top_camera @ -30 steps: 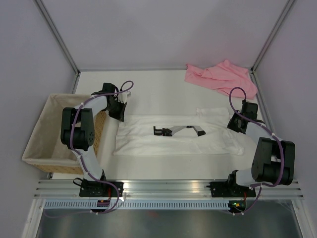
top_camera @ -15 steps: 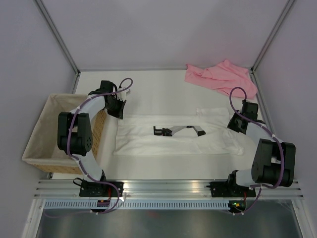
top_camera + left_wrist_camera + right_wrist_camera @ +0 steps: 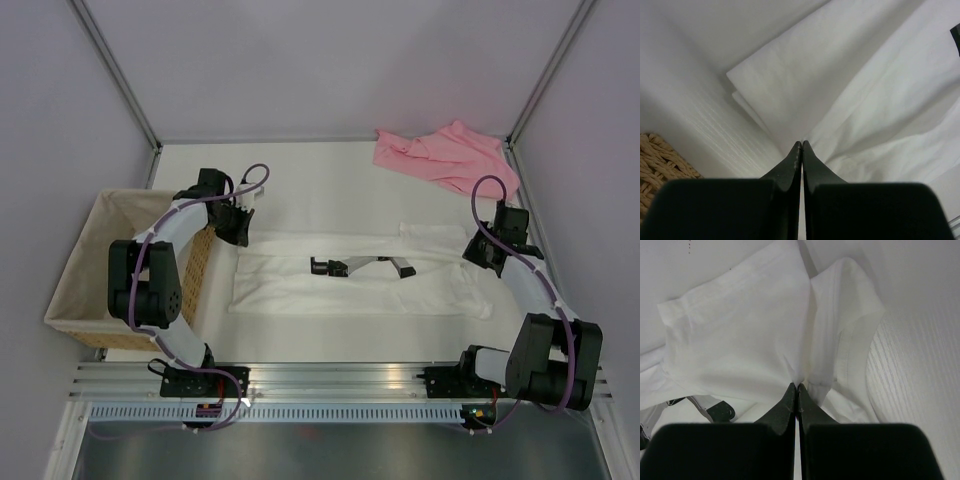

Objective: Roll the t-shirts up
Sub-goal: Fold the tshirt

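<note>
The white t-shirt (image 3: 300, 285) lies folded into a long band across the table, with a black print (image 3: 350, 266) on top. My left gripper (image 3: 238, 232) is at its left end, shut, and the cloth (image 3: 850, 85) puckers at my closed tips (image 3: 802, 144). My right gripper (image 3: 478, 255) is at the right end, by the sleeves, and is shut on a pinch of white cloth (image 3: 740, 340) that gathers at its tips (image 3: 798, 386). The pink t-shirt (image 3: 445, 155) lies crumpled at the far right corner, apart from both grippers.
A cloth-lined wicker basket (image 3: 85, 270) stands at the table's left edge, next to my left arm; its weave shows in the left wrist view (image 3: 660, 160). Metal frame posts stand at the far corners. A rail runs along the near edge.
My left arm's elbow has swung out to the left while its gripper stayed at the shirt's left end. My right gripper has moved slightly nearer, drawing the shirt's right end with it.
</note>
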Controlling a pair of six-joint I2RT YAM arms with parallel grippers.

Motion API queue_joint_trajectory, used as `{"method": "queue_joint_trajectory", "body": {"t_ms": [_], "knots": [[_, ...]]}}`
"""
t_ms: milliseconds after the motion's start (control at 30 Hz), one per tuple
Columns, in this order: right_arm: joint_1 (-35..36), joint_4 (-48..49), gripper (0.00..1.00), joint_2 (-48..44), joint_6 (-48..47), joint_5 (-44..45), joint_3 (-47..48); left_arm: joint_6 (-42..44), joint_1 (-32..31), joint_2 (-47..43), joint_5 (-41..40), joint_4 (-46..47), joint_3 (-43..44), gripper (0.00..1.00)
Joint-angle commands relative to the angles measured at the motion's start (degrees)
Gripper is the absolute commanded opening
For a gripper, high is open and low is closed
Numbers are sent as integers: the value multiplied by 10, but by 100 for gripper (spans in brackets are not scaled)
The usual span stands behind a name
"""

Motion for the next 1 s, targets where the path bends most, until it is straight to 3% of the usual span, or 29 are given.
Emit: {"method": "queue_joint_trajectory", "body": {"t_ms": [0,67,100,133,200,333,667,767,800,867,900,967], "knots": [[-3,-20,0,-12,15,10,-4,34,2,-21,32,-2,-9,2],[-3,-22,13,1,15,11,-7,39,2,-20,37,-3,-10,2],[-3,-24,26,8,16,15,-7,42,2,-16,38,-4,-11,2],[-4,-27,47,14,16,17,-5,45,2,-12,40,-4,-12,2],[-5,-32,58,21,18,31,5,48,2,-7,52,-4,-16,2],[-13,-6,61,11,23,37,23,47,2,-5,60,-3,-12,2],[-11,45,50,164,-8,-27,88,41,2,-2,63,-2,-9,2],[-11,44,36,188,-9,-27,96,39,2,-4,62,-1,-8,2],[-11,44,25,188,-8,-24,95,38,2,-4,59,-1,-8,2],[-11,49,13,181,-7,-25,93,36,2,-7,59,-1,-5,2],[-11,49,0,177,-7,-23,92,35,2,-8,60,0,-4,2],[-11,46,0,153,-2,-19,93,29,2,-9,59,5,2,2]]}}
